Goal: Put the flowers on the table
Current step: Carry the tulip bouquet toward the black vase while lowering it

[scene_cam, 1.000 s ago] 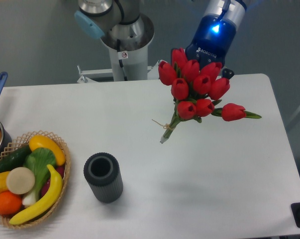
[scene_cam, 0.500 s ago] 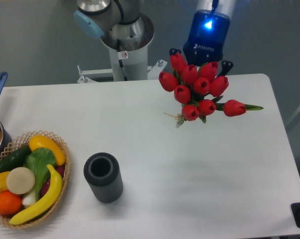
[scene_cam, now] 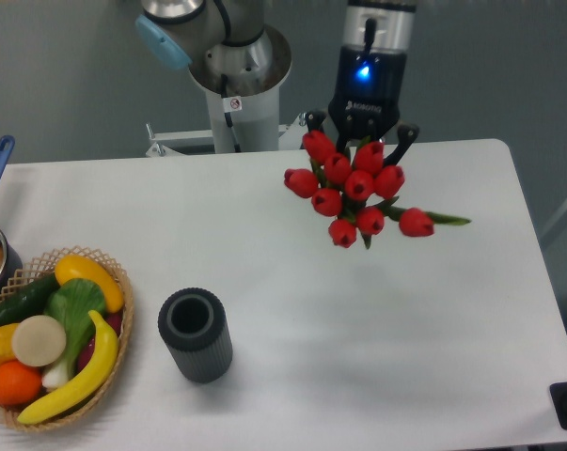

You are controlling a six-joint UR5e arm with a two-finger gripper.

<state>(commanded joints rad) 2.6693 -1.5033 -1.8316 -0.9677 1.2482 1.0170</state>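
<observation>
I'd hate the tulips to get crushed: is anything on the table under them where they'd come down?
Nothing visible. The flowers hang in the gripper above bare table; the dark cylinder and the basket sit far off toward the other end.

Even, bright overhead light; the white table shows no glare. Soft faint shadows lie under the flowers and beside the cylinder. Slightly soft focus overall.

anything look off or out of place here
One tulip splays sideways out of the flowers that the gripper holds over the table. The rest stay bunched. Nothing spilled; the basket and dark cylinder sit upright.
</observation>
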